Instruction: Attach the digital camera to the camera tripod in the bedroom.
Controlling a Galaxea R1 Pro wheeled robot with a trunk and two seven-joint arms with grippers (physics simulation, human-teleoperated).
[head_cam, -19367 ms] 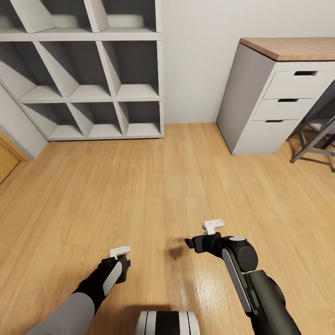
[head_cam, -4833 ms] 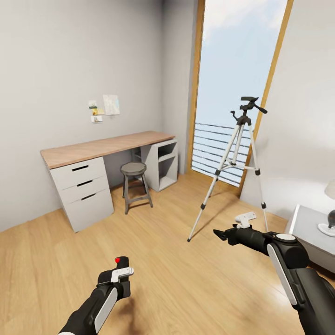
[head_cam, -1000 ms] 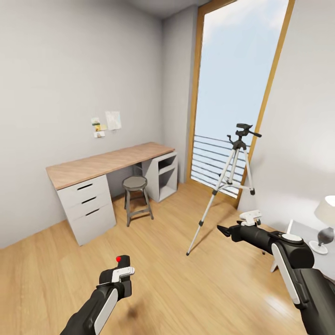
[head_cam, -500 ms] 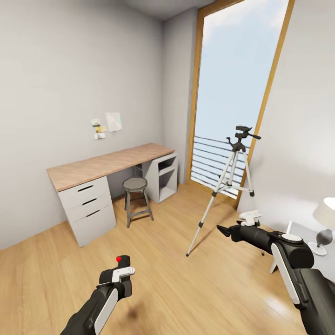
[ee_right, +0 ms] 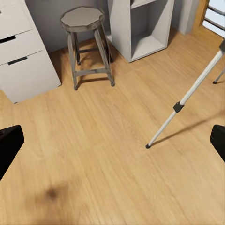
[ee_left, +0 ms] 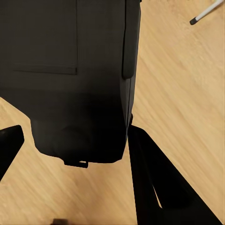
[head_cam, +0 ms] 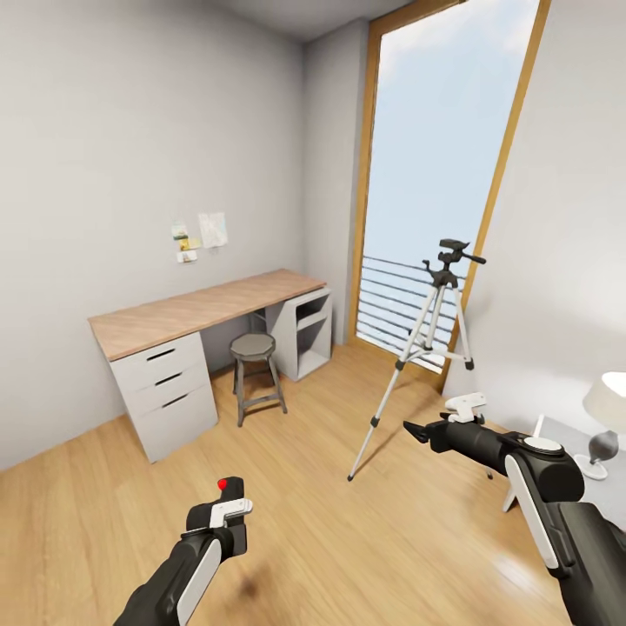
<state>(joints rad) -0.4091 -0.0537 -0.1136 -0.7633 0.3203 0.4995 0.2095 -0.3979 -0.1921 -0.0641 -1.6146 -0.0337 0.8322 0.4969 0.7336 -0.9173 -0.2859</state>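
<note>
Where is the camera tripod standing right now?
In the head view, the camera tripod stands on the wood floor at right of centre, in front of the tall window, beyond the right hand and right of the stool.

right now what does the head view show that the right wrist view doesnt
Head view alone: the camera tripod's black pan head by the tall window, the wood desk top, the lamp, and the left gripper shut on the digital camera with its red dot.

Right wrist view alone: the floor directly ahead of the open right gripper, close up, with a small dark shadow.

Both: the grey stool, the white drawers, the open shelf unit, and a silver tripod leg planted on the wood floor.
</note>
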